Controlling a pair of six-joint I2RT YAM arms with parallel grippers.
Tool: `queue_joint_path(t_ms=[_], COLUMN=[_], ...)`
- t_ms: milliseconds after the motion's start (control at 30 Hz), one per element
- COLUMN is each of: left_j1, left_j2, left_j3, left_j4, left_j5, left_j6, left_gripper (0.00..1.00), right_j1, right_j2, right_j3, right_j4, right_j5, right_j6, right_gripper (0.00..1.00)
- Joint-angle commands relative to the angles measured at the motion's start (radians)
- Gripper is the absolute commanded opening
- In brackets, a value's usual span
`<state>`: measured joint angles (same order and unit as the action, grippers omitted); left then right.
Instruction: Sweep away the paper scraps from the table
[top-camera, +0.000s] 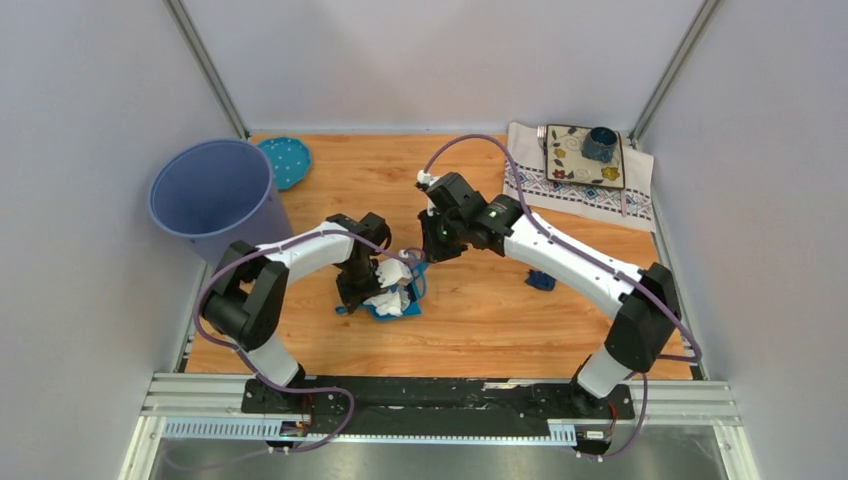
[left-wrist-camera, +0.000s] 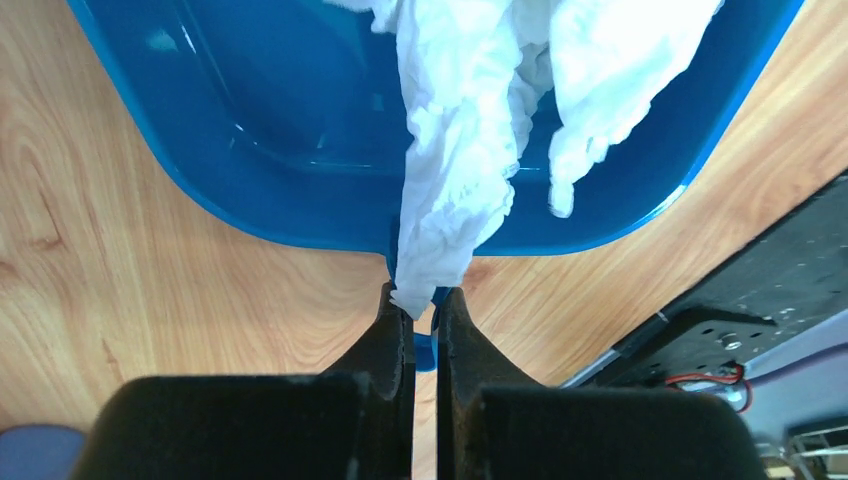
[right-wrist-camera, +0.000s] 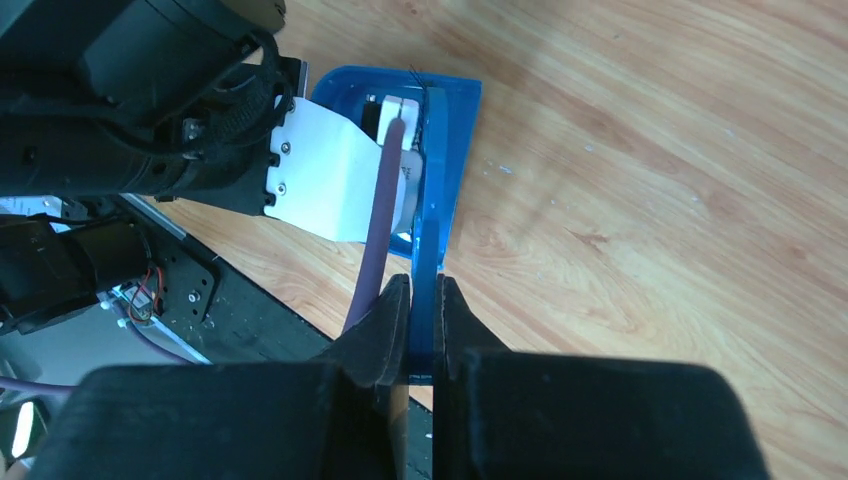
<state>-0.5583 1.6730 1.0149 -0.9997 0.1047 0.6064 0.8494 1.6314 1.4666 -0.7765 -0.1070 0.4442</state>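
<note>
A blue dustpan (top-camera: 398, 306) lies mid-table and holds white crumpled paper scraps (top-camera: 393, 283). My left gripper (top-camera: 360, 290) is shut on the dustpan's short handle. In the left wrist view the pan (left-wrist-camera: 300, 150) fills the top. White paper (left-wrist-camera: 460, 130) hangs over its rim down to my left gripper (left-wrist-camera: 424, 300). My right gripper (top-camera: 432, 250) is shut on a thin blue brush (right-wrist-camera: 427, 230) whose far end reaches the dustpan (right-wrist-camera: 352, 88). The right wrist view shows that gripper (right-wrist-camera: 422, 285) clamped on it. One dark blue scrap (top-camera: 541, 281) lies on the table (top-camera: 470, 320) to the right.
A blue-grey bin (top-camera: 213, 190) stands at the back left with a teal dotted lid (top-camera: 284, 160) behind it. A patterned white cloth (top-camera: 580, 190) at the back right carries a tray and a dark blue cup (top-camera: 600, 143). The black rail (top-camera: 440, 400) runs along the near edge.
</note>
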Motion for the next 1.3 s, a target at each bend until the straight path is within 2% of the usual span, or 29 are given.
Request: queue_joint_path(t_ms=[0, 267, 367, 567, 833, 1100, 1267], left_j1=[0.018, 0.034, 0.046, 0.136, 0.293, 0.558, 0.832], left_j2=[-0.070, -0.176, -0.205, -0.245, -0.286, -0.271, -0.207], left_j3=[0.025, 0.079, 0.137, 0.324, 0.614, 0.893, 1.025], left_j4=[0.033, 0.004, -0.019, -0.100, -0.217, -0.309, -0.356], left_j5=[0.174, 0.271, 0.279, 0.332, 0.293, 0.239, 0.337], left_j6=[-0.022, -0.076, -0.097, -0.160, -0.163, -0.114, -0.094], left_gripper=[0.00, 0.00, 0.00, 0.00, 0.00, 0.00, 0.00], right_j1=[0.025, 0.014, -0.021, -0.113, -0.138, -0.139, -0.139], right_j2=[-0.146, -0.378, -0.493, -0.660, -0.697, -0.682, -0.696], right_j3=[0.055, 0.120, 0.110, -0.006, -0.097, -0.169, -0.206], right_j4=[0.010, -0.127, -0.174, -0.224, -0.270, -0.267, -0.265], right_j5=[0.094, 0.452, 0.524, 0.532, 0.517, 0.446, 0.431], right_j6=[-0.002, -0.062, -0.065, -0.068, -0.070, -0.071, -0.070], right_gripper=[0.00, 0.00, 0.00, 0.00, 0.00, 0.00, 0.00])
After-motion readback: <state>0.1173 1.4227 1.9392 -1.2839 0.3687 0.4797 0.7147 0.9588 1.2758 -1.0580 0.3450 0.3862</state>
